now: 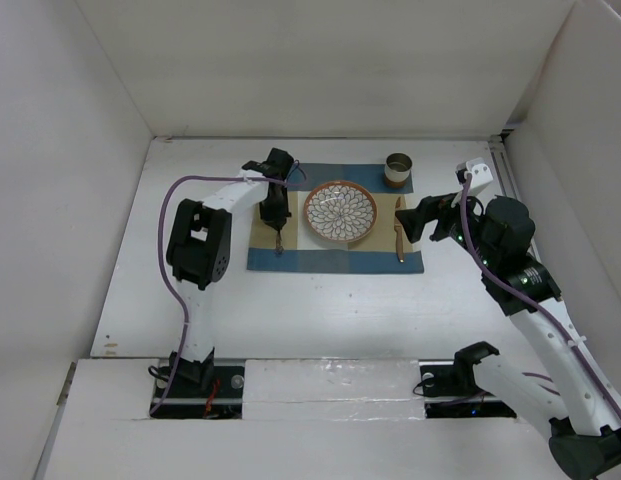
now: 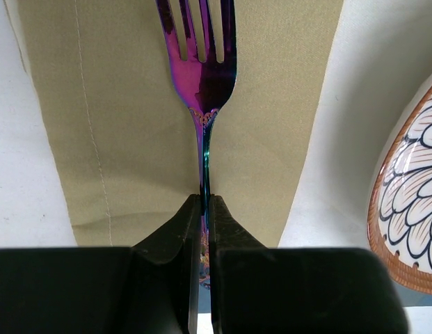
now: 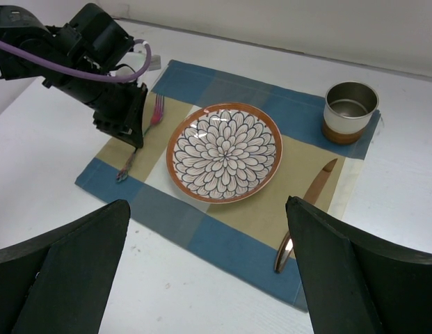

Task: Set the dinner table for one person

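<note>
Left of the plate (image 1: 340, 211), over the beige band of the placemat (image 1: 335, 262), my left gripper (image 2: 205, 203) is pinched tight on the thin handle of the fork (image 2: 202, 76). The tines point to the far side of the dinner table (image 1: 320, 315).

Finding: the fork runs roughly parallel to the plate's edge, just beside it and not touching it. I cannot tell from these views whether it rests fully on the cloth or hangs slightly above it.

Judgement on the step in hand: this appears to be the placing of the fork. To do it well, I should bring the fork flat onto the cloth before parting the fingers. I should open slowly, so the slim handle does not cling to one pad and skew. I should then lift straight up, clear of the plate rim.

Pose, left arm: reached forward from its base with the elbow raised. The wrist is bent steeply down, so the fingers close on the handle from above.

Pose, right arm: extended along the right side with the wrist turned toward the setting. My right gripper (image 1: 418, 218) is spread wide and holds nothing, held high and to the right of the knife (image 1: 398, 240) on the placemat's right band. A cup (image 1: 398, 167) stands on the cloth's far right corner.
</note>
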Robot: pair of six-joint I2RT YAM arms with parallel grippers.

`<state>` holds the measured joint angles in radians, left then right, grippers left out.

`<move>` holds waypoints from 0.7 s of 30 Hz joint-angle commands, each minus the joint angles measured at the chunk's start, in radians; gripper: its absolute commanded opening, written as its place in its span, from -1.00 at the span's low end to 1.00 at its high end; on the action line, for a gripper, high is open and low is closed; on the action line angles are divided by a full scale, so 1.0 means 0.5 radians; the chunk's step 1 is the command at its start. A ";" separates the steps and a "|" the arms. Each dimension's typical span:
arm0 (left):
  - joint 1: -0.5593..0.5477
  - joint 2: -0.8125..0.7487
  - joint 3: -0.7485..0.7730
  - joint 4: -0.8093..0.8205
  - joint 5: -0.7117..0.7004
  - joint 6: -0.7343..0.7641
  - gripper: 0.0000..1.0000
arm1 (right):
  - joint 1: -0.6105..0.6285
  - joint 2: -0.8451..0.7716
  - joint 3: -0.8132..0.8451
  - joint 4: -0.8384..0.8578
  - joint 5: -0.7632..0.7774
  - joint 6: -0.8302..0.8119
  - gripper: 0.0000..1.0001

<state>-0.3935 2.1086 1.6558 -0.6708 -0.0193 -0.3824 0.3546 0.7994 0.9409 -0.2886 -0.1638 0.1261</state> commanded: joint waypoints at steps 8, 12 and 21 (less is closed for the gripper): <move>-0.011 -0.017 -0.035 -0.048 -0.090 -0.033 -0.90 | -0.010 0.003 0.085 0.013 -0.010 -0.037 1.00; -0.011 -0.036 -0.035 -0.048 -0.090 -0.051 -0.71 | -0.010 0.003 0.085 0.013 -0.010 -0.037 1.00; -0.011 -0.170 -0.053 -0.048 -0.115 -0.091 -0.13 | -0.010 0.003 0.085 0.013 -0.028 -0.037 1.00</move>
<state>-0.3935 2.1117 1.6436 -0.6743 -0.0544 -0.4110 0.3546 0.8066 0.9409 -0.2916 -0.1650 0.1200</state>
